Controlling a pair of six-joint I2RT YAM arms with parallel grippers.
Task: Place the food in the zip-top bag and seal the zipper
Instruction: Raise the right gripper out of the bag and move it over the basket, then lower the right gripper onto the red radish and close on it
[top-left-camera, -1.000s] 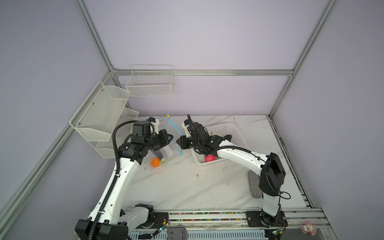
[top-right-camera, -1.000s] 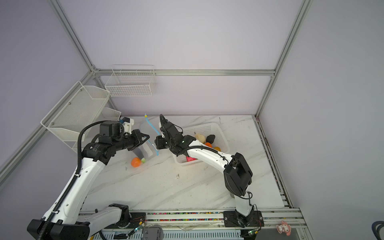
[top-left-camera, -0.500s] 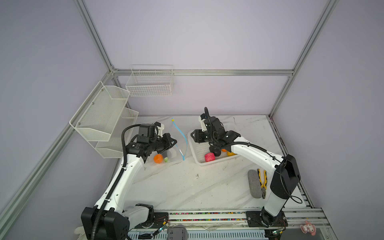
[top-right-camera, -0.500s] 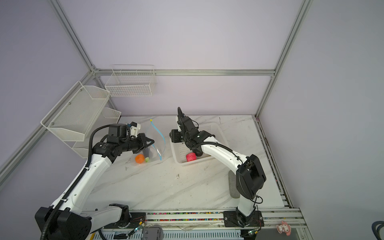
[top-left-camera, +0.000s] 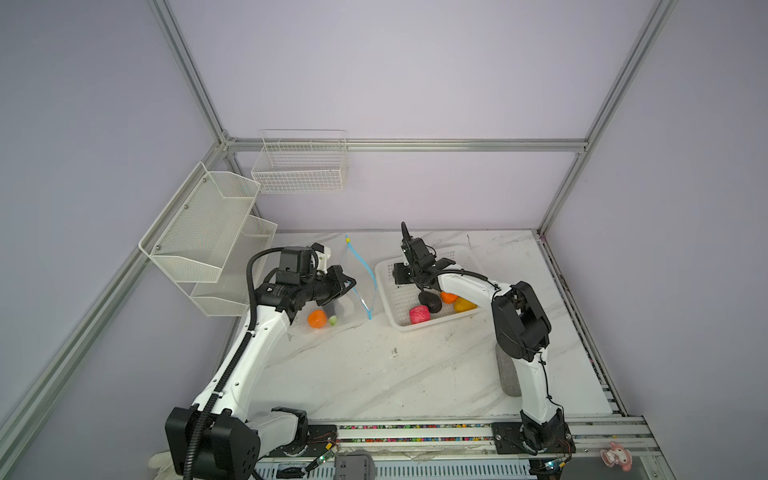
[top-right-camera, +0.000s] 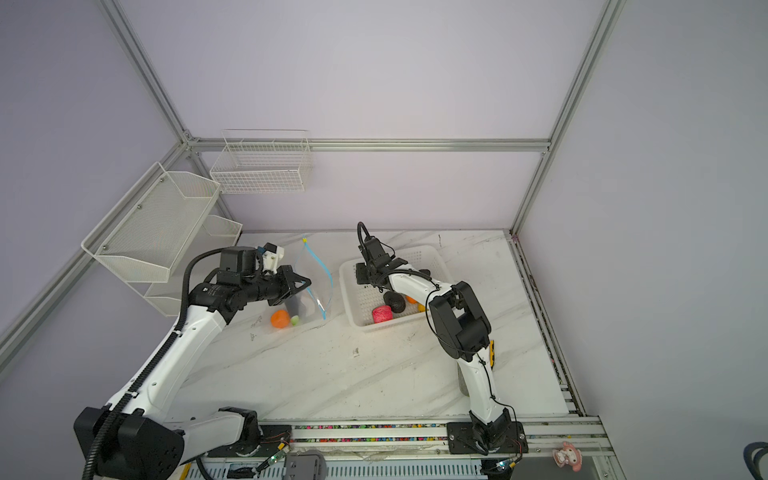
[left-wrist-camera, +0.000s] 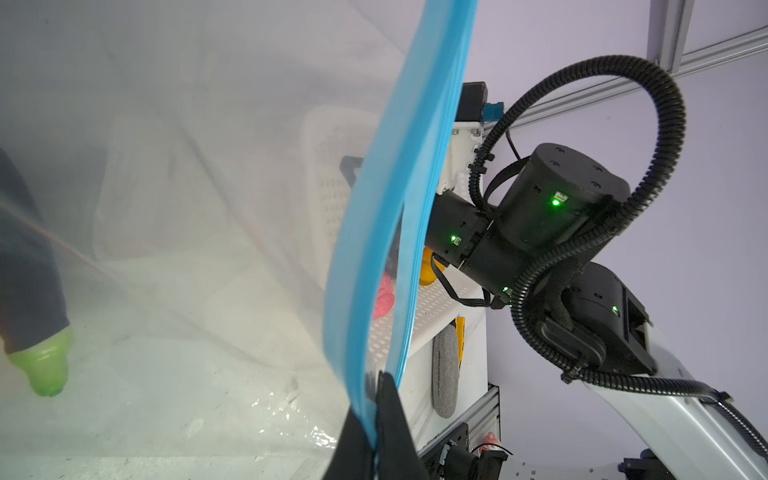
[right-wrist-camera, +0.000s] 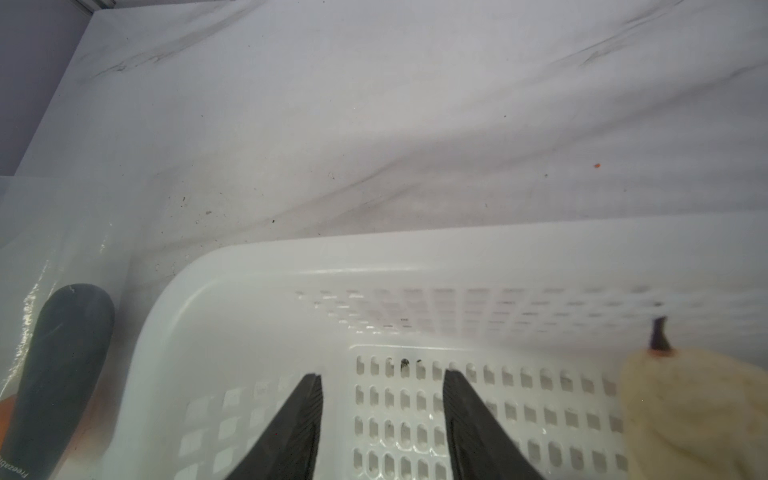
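To prop the bag (left-wrist-camera: 187, 208) open, left gripper (left-wrist-camera: 376, 399) pinches its zipper (left-wrist-camera: 357, 249); right gripper (right-wrist-camera: 380, 376), parted and empty, hovers over the basket (right-wrist-camera: 249, 291).

Soft, even light falls from overhead, so the lavender walls (top-left-camera: 415, 83) look flat and the marble bench (top-left-camera: 374, 374) shows only faint shadows beside the white basket (top-left-camera: 388, 316). Both top views are crisp, with a wide-angle splay in the frame posts (top-left-camera: 187, 70) toward the corners. In the left wrist view the zip-top bag (left-wrist-camera: 166, 208) reads milky, with white glints on its lower fold and a soft-edged zipper (left-wrist-camera: 399, 208). The right wrist view smears the basket's far holes and blurs the cream pear (right-wrist-camera: 685, 415).
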